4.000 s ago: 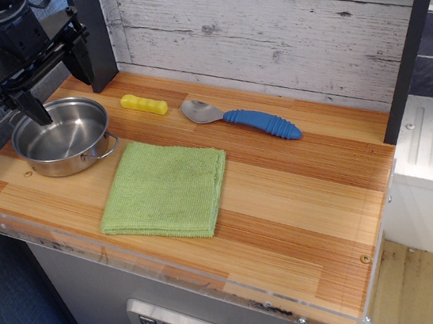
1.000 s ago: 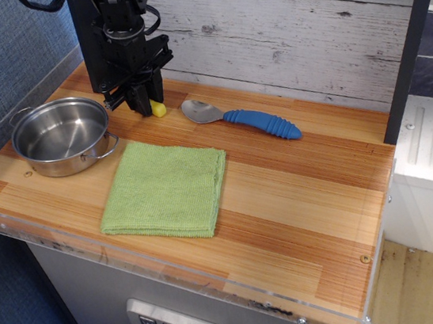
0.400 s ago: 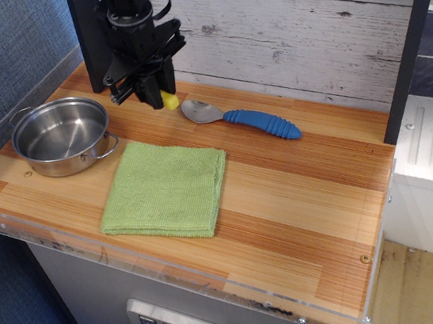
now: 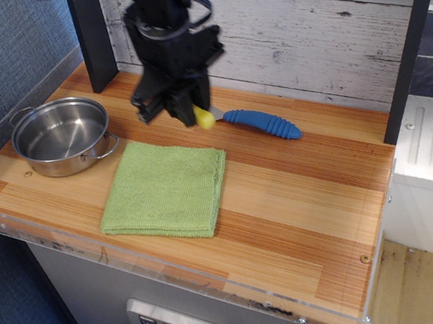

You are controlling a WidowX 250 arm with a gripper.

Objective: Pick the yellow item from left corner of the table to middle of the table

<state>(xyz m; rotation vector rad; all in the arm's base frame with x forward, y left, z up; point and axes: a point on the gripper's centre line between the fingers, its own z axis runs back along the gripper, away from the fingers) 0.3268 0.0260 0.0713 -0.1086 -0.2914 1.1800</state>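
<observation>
A striped wooden table was set against a whitewashed plank wall, with a clear acrylic strip along its front edge. Above the rear middle of the table, the black gripper was closed on the yellow item. The fingers were clamped around its upper part, so that only its lower right end was seen projecting below and to the right of them, clear of the wood. Just behind and to the right, the blue-handled spoon was lying on the table, its bowl hidden by the gripper. In front of the gripper and slightly to the left, a folded green cloth was spread flat. Further left, a steel pot was standing near the table's corner, well apart from the yellow item.
</observation>
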